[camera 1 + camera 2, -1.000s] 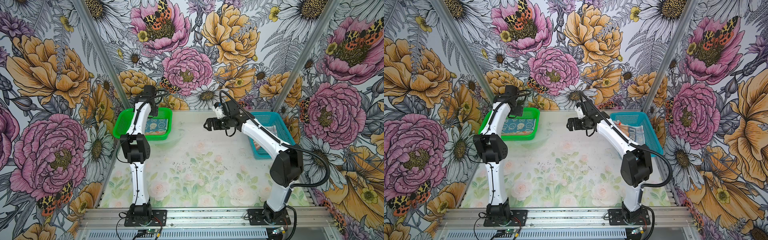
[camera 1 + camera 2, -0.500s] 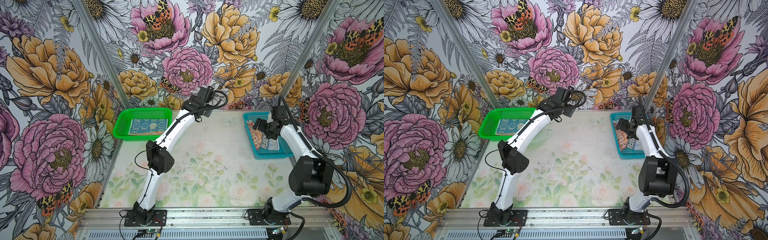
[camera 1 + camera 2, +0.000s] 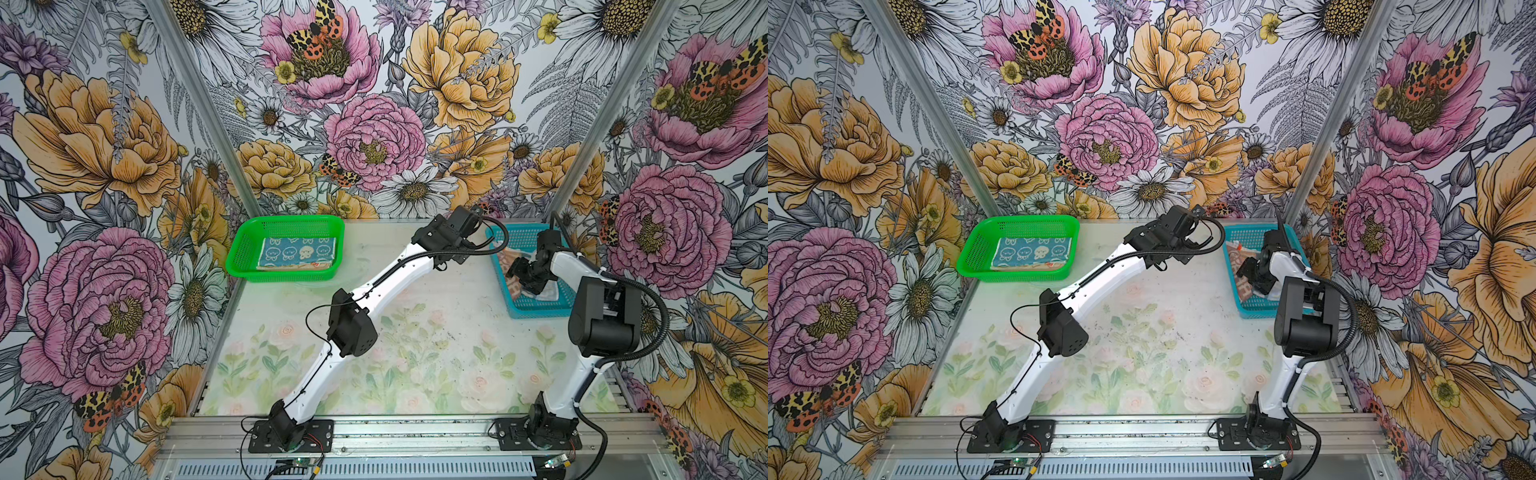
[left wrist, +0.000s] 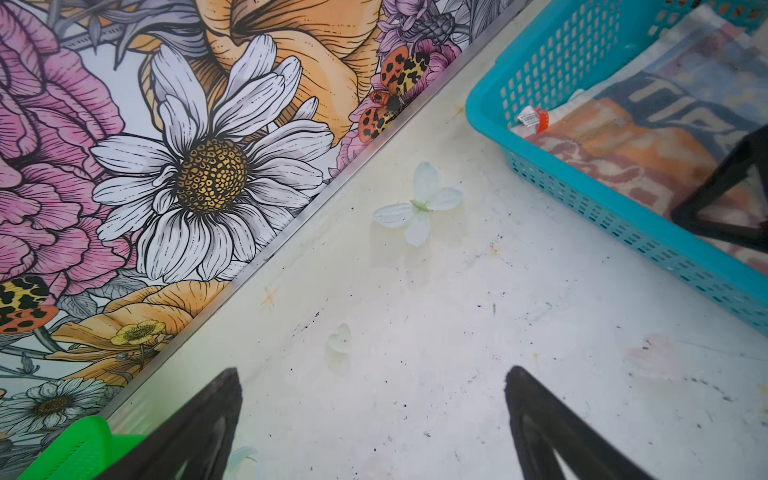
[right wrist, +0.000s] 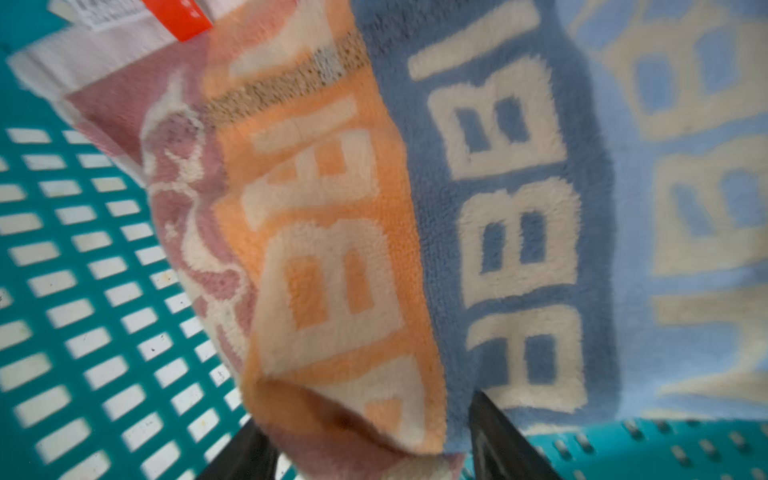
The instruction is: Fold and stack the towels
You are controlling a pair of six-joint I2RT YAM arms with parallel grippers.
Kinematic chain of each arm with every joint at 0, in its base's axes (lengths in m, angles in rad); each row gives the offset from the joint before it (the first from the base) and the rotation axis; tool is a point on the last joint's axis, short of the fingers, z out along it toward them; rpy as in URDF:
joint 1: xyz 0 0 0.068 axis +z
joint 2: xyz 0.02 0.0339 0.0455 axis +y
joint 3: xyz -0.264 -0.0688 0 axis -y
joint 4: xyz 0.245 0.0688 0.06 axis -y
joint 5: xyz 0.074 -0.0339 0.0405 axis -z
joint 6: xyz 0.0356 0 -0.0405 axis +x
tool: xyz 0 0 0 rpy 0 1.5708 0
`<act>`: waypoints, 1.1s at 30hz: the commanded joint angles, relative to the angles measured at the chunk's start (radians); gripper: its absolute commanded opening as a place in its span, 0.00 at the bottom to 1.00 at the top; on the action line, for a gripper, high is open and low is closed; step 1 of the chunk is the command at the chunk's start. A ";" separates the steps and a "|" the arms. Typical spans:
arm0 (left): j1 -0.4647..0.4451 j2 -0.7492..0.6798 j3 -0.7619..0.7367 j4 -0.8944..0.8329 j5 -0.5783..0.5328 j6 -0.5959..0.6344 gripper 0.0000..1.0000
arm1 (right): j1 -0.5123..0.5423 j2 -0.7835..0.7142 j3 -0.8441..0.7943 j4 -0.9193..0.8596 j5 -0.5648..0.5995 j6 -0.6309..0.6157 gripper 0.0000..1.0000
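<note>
The striped towel [image 5: 332, 249] with white lettering lies in the blue basket [image 3: 536, 307]. My right gripper [image 5: 370, 436] is down inside the basket. A bunched fold of the towel's edge fills the gap between its jaws, and both fingers touch the cloth. Both top views show this gripper [image 3: 521, 272] [image 3: 1250, 274] over the towel [image 3: 513, 286]. The teal-blue bunny towel [image 3: 297, 255] lies folded in the green basket [image 3: 245, 249], with a thin orange edge [image 3: 318, 266] under it. My left gripper [image 4: 372, 371] hangs open and empty over bare table, next to the blue basket [image 4: 582, 183].
The left arm stretches diagonally across the table, its elbow [image 3: 351, 328] over the middle. A pale winged shape is printed on the tabletop near the back wall. A corner of the green basket [image 4: 79, 449] shows in the left wrist view.
The left arm swung from the green basket across to the blue basket's side. The right gripper went from the table's middle down into the blue basket and closed on the striped towel.
</note>
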 commanded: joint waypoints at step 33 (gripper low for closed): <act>0.165 -0.732 -0.625 0.094 0.035 -0.295 0.99 | 0.607 -0.493 0.321 -0.117 -0.008 0.081 0.00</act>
